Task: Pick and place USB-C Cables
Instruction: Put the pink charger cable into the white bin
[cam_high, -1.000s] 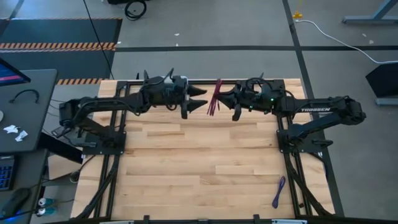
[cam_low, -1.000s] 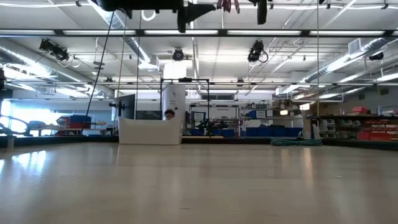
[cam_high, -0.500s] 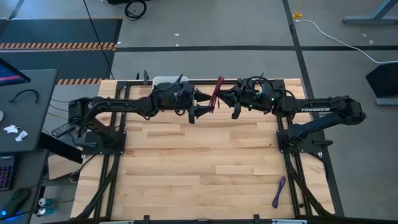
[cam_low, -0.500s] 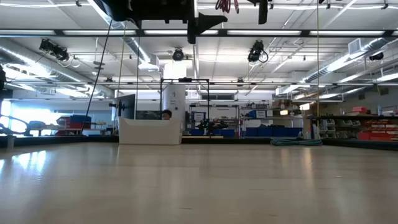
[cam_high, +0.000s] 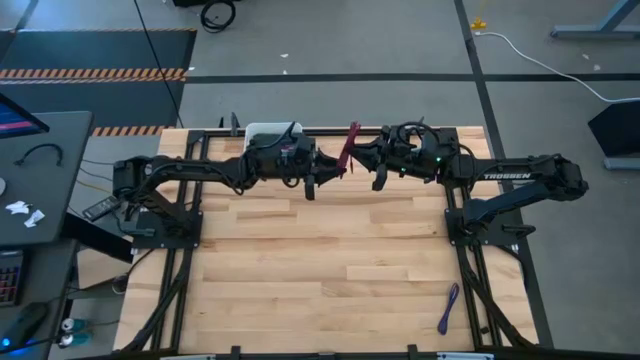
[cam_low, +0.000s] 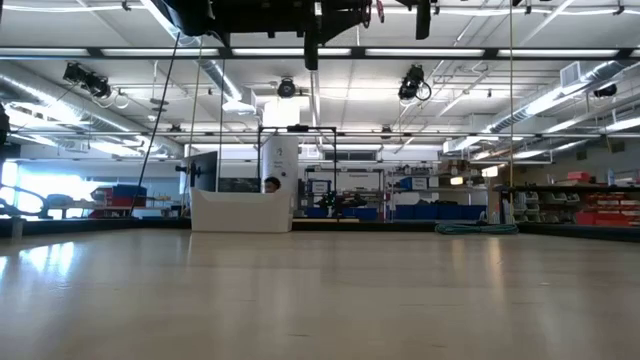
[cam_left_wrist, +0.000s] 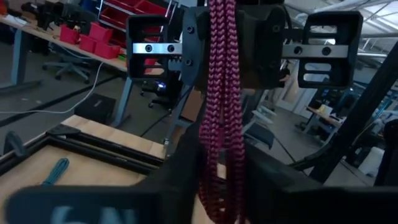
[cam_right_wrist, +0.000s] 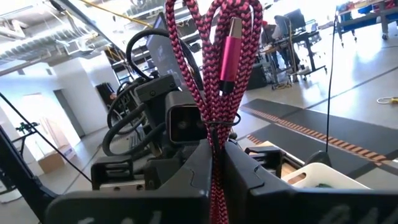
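A magenta braided USB-C cable bundle (cam_high: 347, 150) hangs high above the table's far edge, between my two grippers. My right gripper (cam_high: 364, 162) reaches in from the table's right and is shut on it. My left gripper (cam_high: 328, 170) comes from the left and is closed around the same bundle (cam_left_wrist: 219, 106). The bundle's loops and a pink plug (cam_right_wrist: 229, 43) stand out beyond the right fingers. A purple cable (cam_high: 447, 308) lies flat on the table near the right front corner. A teal cable (cam_left_wrist: 56, 171) lies on the wood near the frame. My left gripper has the magenta bundle's strands (cam_left_wrist: 219, 177) between its two fingers, one finger (cam_left_wrist: 180, 174) on each side. It comes level from the table's left, fingers across the bundle. The bundle is clear of the table. My right gripper behind holds another stretch of it. My right gripper pinches the folded bundle between its two fingers at a tied waist (cam_right_wrist: 216, 134), several strands together. It comes level from the table's right, fingers across the bundle. Loops and plug stick out past the fingers, all clear of the table.
A white bin (cam_high: 265, 130) stands at the table's far edge behind the left arm. Black frame rails (cam_high: 180, 260) run along both sides of the wooden top (cam_high: 320, 270). A side desk (cam_high: 30, 170) stands to the left of the table.
My left gripper has moved toward the table's right, up to the magenta bundle, and shut its wide-open fingers around it. The bundle's fanned loose strands are now gathered together. My right gripper has kept its hold in place.
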